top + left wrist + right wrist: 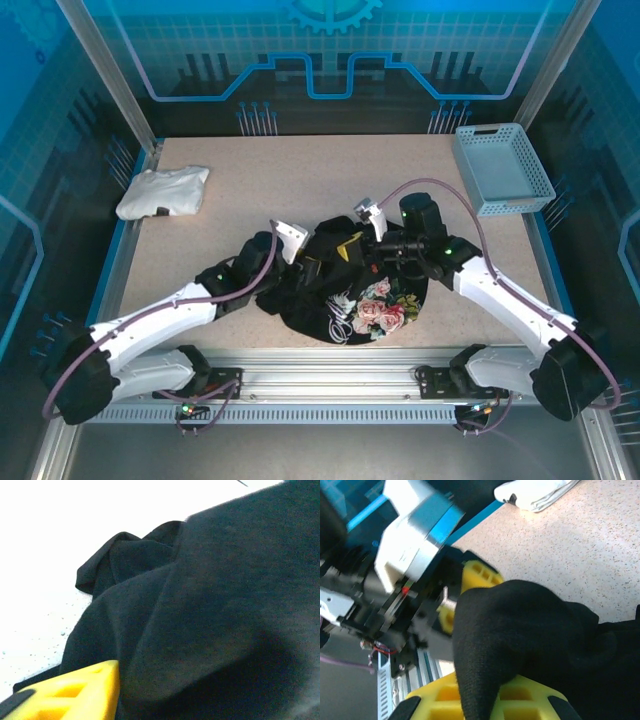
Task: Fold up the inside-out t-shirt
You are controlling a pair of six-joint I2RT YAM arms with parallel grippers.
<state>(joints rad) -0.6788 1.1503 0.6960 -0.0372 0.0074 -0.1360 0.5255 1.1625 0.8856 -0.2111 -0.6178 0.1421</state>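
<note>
The inside-out t-shirt (345, 290) lies crumpled at the table's near middle, black, with its pink-and-white floral print (380, 312) facing up at the front. My right gripper (350, 247) reaches in from the right and is shut on a raised fold of the black cloth (520, 630), which drapes over its yellow lower finger (530, 700). My left gripper (310, 263) is pushed into the shirt's left side. In the left wrist view one yellow finger (75, 690) shows against bunched black cloth (210, 610); the other finger is hidden.
A white folded garment (163, 192) lies at the table's far left corner. A light blue basket (500, 168) stands at the far right. Bare speckled tabletop (300, 180) stretches behind the shirt.
</note>
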